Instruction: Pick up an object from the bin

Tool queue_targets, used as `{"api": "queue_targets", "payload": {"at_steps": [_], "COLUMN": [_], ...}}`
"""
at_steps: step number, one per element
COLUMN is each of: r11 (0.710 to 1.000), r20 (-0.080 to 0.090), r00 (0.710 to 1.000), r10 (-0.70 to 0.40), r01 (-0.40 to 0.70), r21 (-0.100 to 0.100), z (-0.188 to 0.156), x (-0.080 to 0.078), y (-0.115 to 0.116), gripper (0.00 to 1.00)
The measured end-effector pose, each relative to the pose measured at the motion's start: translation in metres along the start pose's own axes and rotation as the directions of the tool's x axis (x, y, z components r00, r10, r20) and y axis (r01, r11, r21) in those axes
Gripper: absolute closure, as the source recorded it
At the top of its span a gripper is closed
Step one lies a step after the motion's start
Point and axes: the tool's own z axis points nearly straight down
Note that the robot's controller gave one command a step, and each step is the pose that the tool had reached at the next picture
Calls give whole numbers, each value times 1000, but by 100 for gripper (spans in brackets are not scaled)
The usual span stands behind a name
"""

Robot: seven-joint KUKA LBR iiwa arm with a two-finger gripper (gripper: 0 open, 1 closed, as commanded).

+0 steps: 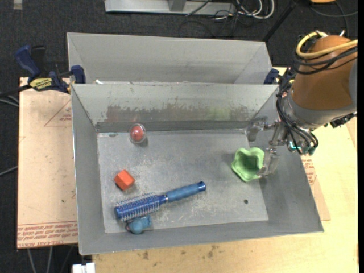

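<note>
Dark carpeted floor [57, 10] lies behind a pale worktop [341, 220], and on it stands the grey metal bin [187, 158], its bottom mostly bare.

The thing nearest to being picked is a green, soft-looking, cupped piece [248, 164] at the right side of the bin's bottom, close to the right wall. The claw [267, 165] sits low in the bin, right against this piece's right edge, seemingly touching it. Whether the claw is wide or narrow cannot be told from this angle, and nothing shows the green piece gripped. It rests on the bin's bottom, not lifted.

Well apart to the left lie a blue hairbrush [159, 201] slanting across the front, a small blue lump [139, 225] touching its bristle end, an orange block [124, 180] just above the brush, and a reddish ball [137, 133] by the back wall.

As I judge it, the approach is done; closing on the piece and raising it clear are left.
</note>
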Motion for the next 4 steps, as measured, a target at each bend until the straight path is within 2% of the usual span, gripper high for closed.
{"api": "queue_targets", "payload": {"at_steps": [1,2,3,4], "r11": [998,990,1000,1000], "r20": [14,0,4,6], "r00": [998,990,1000,1000], "r10": [59,-141,-16,-19], "r01": [-59,141,16,19], "r21": [2,-1,-1,0], "z": [-60,49,116,113], "x": [24,42,35,34], "y": [-15,0,-23,-23], "gripper": [0,0,0,100]}}
